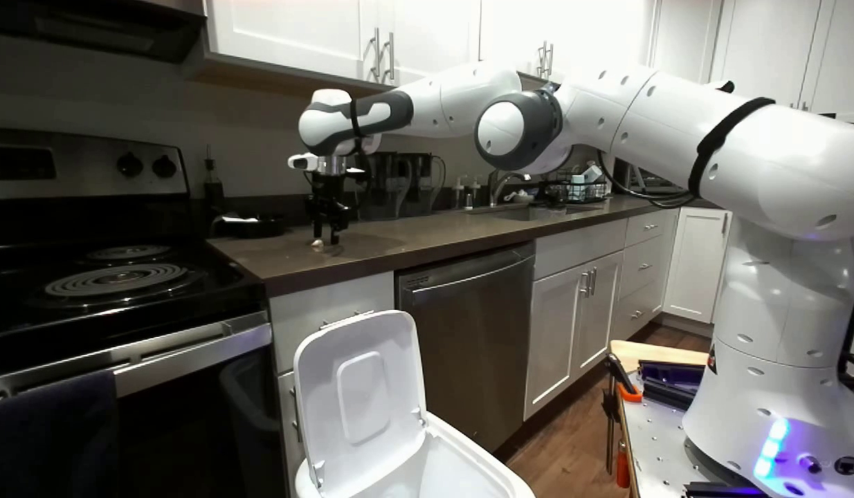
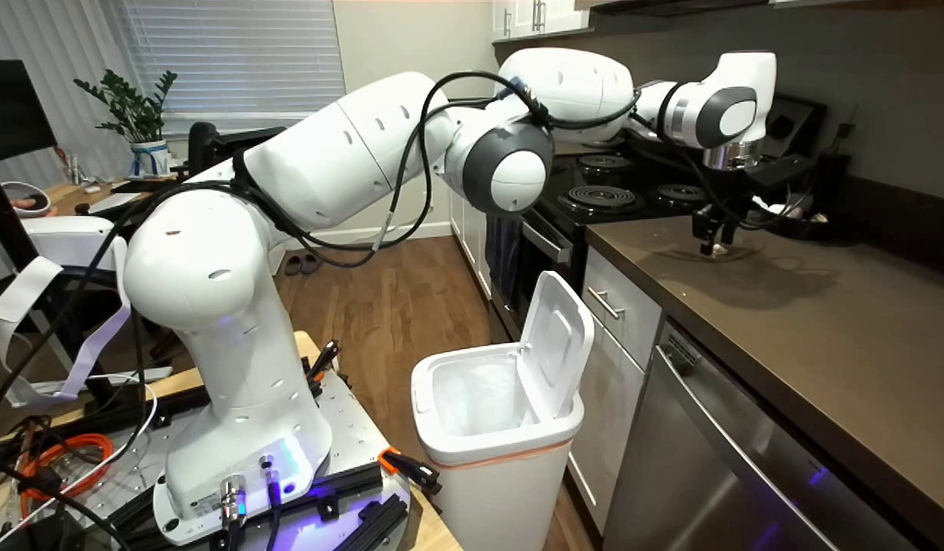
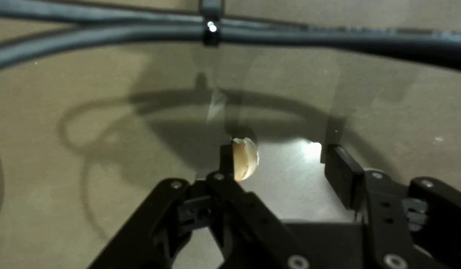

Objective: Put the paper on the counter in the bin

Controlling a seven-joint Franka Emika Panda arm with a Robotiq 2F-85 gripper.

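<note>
Arm (image 2: 342, 153) pose: base upright on a metal-topped stand (image 1: 659, 443), links stretched out high, forearm over the desk (image 2: 862, 344), wrist turned so the claw (image 3: 284, 170) points down. Claw is spread, its fingers (image 3: 344, 177) well apart. Paper (image 3: 245, 158), a small curved scrap, white and tan, lies on the desk between them, close beside one finger; contact cannot be told. Fingertips hang very low; whether they touch the desk cannot be told either. Desk surface: dark brown, slightly glossy, with a bright reflection and the shadows of arm and cables (image 3: 271, 36). Room: a kitchen. Black stove (image 1: 192, 301) adjoins the desk at the claw's end; sink (image 1: 527, 214) lies well along it; dishwasher (image 1: 468, 346) and white cabinets (image 1: 555, 346) sit below. Window blinds (image 2: 250, 53), a potted plant (image 2: 135, 111) and wood floor (image 2: 411, 283) show in an exterior view. Edges: claw is set back from the desk's front edge, a dark dish (image 1: 264, 227) near it toward the wall (image 1: 108, 97) and stove, pitchers (image 1: 384, 183) by the wall on the sink side. From the claw the brown top runs on toward the sink, giving sideways room. Bin (image 2: 502, 497) stands below the front edge, before the cabinets, hinged lid (image 2: 560, 337) raised, mouth facing up.
</note>
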